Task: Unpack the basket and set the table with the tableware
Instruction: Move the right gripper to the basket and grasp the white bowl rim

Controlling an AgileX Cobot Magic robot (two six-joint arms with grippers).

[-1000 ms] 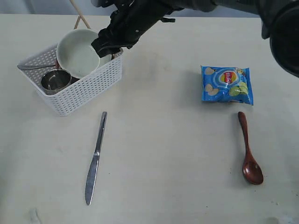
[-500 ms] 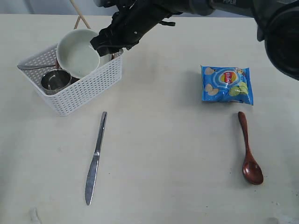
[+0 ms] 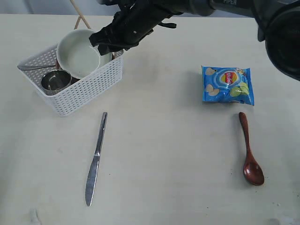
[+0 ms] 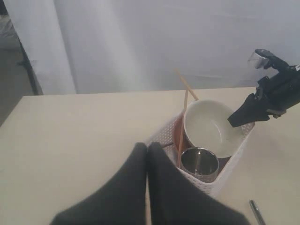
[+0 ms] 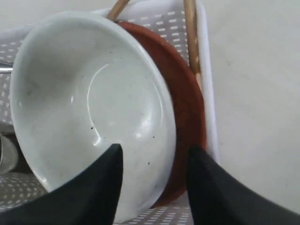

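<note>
The white basket point(image 3: 75, 89) stands at the table's point(image 3: 154, 154) back left. In it are a pale bowl point(image 3: 77, 54), tilted on edge, a steel cup point(image 3: 56, 80), a fork point(image 3: 32, 67), chopsticks point(image 3: 80, 16) and a reddish-brown plate point(image 5: 187, 108). My right gripper point(image 5: 154, 151) is open. It straddles the bowl's point(image 5: 93, 103) rim and the plate's edge, one finger inside the bowl and one outside the plate. My left gripper point(image 4: 147, 147) is shut and empty, held off the basket point(image 4: 206, 180). A knife point(image 3: 96, 157) and a wooden spoon point(image 3: 250, 152) lie on the table.
A blue chips bag point(image 3: 228, 84) lies at the right, just behind the spoon's handle. The right arm point(image 3: 154, 14) reaches in from the back across the basket's far corner. A white curtain point(image 4: 154, 42) hangs behind the table.
My right gripper has edged slightly left and closer onto the bowl's rim. The bowl, basket and other items have not moved.
</note>
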